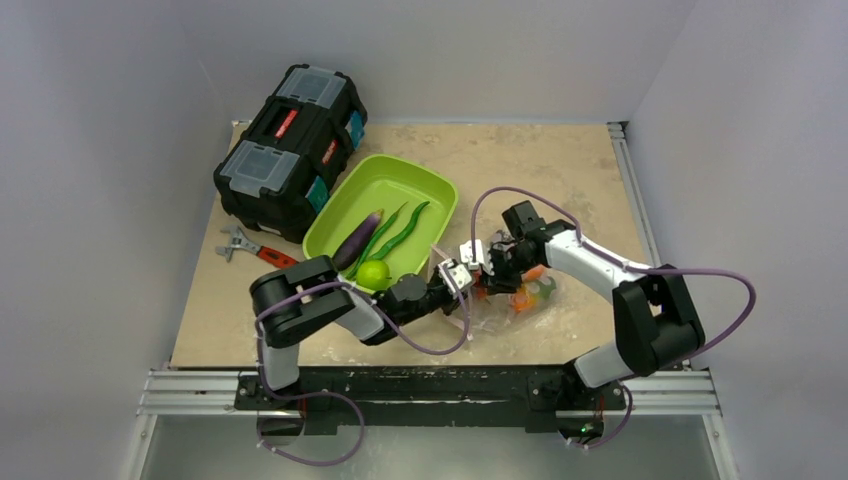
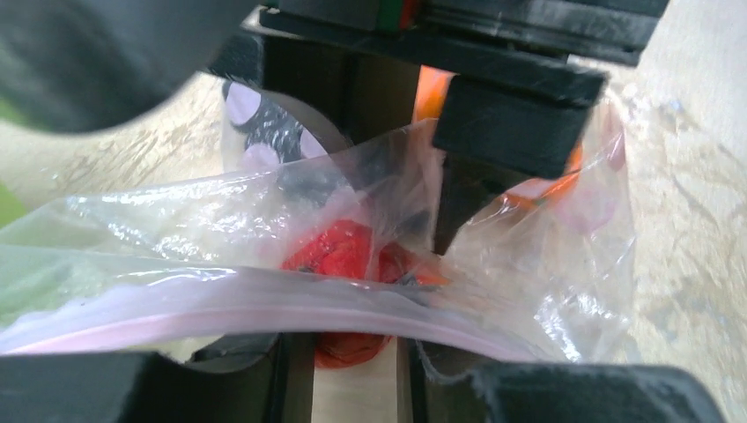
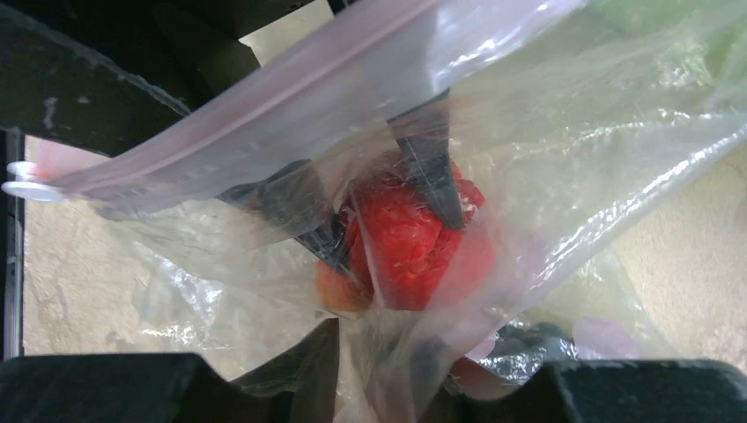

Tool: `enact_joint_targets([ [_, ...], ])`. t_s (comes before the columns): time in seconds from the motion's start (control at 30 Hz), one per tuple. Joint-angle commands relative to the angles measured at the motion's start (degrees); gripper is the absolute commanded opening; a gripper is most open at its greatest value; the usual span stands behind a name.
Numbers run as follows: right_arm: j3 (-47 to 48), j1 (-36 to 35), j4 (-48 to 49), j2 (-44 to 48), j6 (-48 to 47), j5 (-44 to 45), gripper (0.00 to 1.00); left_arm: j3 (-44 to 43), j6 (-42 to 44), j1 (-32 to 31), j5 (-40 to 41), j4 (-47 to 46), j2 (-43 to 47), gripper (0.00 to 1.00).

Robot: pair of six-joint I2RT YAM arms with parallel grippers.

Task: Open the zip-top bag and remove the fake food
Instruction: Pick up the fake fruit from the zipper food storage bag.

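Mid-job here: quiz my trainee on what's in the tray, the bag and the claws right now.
1. True or false: the purple eggplant lies in the green tray.
2. Which food is inside the zip-top bag? A lime-green ball; B red pepper; C long green pod.
3. What is the right claw pinching?
Key: 1 true; 2 B; 3 nothing.
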State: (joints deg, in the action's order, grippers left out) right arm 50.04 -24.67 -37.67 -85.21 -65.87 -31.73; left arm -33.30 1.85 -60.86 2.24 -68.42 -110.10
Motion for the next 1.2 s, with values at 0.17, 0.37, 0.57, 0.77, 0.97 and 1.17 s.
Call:
enact_joint_targets([
  [0.17, -0.3, -0.2, 2.6, 5.1, 0.1, -5.8, 0.47, 0.6, 2.5, -0.7, -1.3, 26.6, 14.9, 0.00],
  [0.37, -0.5, 0.3, 4.9, 4.3, 2.5, -2.7, 0.34, -0.2, -0.8, -0.7, -2.0, 35.1, 19.8, 0.00],
  [0.57, -0.3, 3.0, 5.6, 5.1, 4.3, -1.2, 0.00, 1.7, -1.3, -0.7, -2.0, 38.4, 24.5, 0.00],
  [0.77, -1.2, 3.9, 6.9, 6.9, 5.0, 0.1, 0.00, 4.5, -4.4, -0.6, -2.0, 38.5, 31.0, 0.00],
  [0.97, -1.2, 3.9, 6.4, 6.2, 4.8, 0.3, 0.00, 6.8, -7.2, -0.4, -0.6, 38.2, 36.9, 0.00],
  [1.17, -1.4, 4.0, 6.1, 6.1, 4.5, -0.5, 0.00, 9.8, -13.7, 1.2, 4.3, 34.9, 40.8, 0.00],
])
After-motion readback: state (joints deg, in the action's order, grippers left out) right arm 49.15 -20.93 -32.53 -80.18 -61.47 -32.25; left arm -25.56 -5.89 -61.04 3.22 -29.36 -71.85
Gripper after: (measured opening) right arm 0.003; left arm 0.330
